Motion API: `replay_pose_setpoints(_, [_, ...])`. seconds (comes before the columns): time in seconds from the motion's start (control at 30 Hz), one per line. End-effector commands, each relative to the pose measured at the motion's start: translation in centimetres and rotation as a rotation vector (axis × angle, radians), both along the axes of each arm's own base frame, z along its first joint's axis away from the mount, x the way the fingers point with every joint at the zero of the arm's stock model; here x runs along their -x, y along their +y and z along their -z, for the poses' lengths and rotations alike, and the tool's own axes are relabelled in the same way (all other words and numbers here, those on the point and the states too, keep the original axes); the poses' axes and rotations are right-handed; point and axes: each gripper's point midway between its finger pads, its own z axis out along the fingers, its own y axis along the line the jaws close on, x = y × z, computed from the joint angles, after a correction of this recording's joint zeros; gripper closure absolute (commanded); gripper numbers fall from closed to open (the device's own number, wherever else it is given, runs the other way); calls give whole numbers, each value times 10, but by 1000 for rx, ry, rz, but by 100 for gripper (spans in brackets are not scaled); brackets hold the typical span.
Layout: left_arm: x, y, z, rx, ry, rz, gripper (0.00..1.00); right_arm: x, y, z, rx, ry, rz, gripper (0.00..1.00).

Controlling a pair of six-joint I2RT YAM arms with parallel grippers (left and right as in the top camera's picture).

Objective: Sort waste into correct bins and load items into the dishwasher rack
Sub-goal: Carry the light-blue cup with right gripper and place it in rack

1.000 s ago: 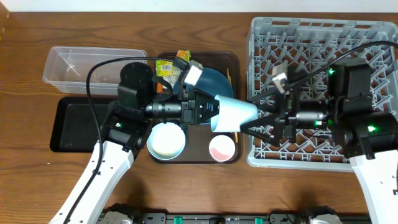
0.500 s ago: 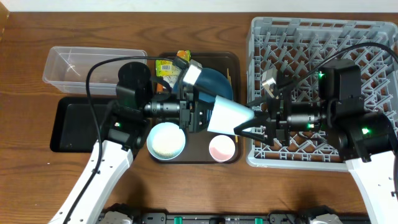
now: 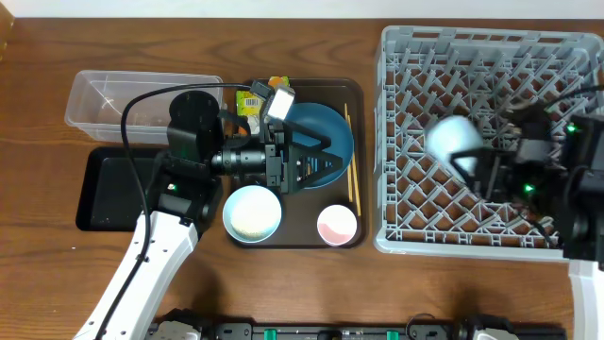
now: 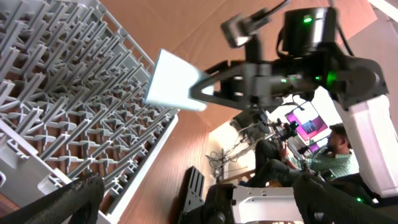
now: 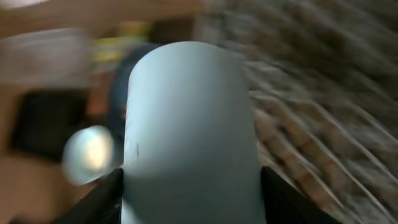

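While the right gripper (image 3: 469, 162) clamps the light blue cup (image 3: 450, 138) over the dishwasher rack (image 3: 491, 57), the left gripper (image 3: 316, 162) hangs above the serving tray (image 3: 302, 232); fingers spread apart.

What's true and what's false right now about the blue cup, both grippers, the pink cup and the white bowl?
1. The right gripper holds the blue cup over the rack. True.
2. The left gripper is shut on something. False: it is open and holds nothing.
3. The pink cup stands in the rack. False: it is on the brown tray.
4. The white bowl is on the brown tray. True.
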Motion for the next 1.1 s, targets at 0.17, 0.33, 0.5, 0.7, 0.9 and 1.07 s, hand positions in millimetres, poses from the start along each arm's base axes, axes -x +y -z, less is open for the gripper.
replay_pose_setpoints(0.17, [6,1,-11,14,-23,22,2,41,-113,45,301,325,525,63])
replay_pose_setpoints(0.33, [6,1,-11,14,-22,22,2,42,-121,71,304,475,534,62])
replay_pose_setpoints(0.5, [9,1,-12,17,-22,41,2,39,-113,101,255,627,469,62])
replay_pose_setpoints(0.7, [9,1,-12,18,-21,44,2,38,-114,126,259,752,441,63])
replay_pose_setpoints(0.9, [10,1,-11,18,-18,48,2,42,-118,136,270,813,446,64])
replay_pose_setpoints(1.07, [10,1,-11,18,-18,48,2,44,-123,136,271,819,464,63])
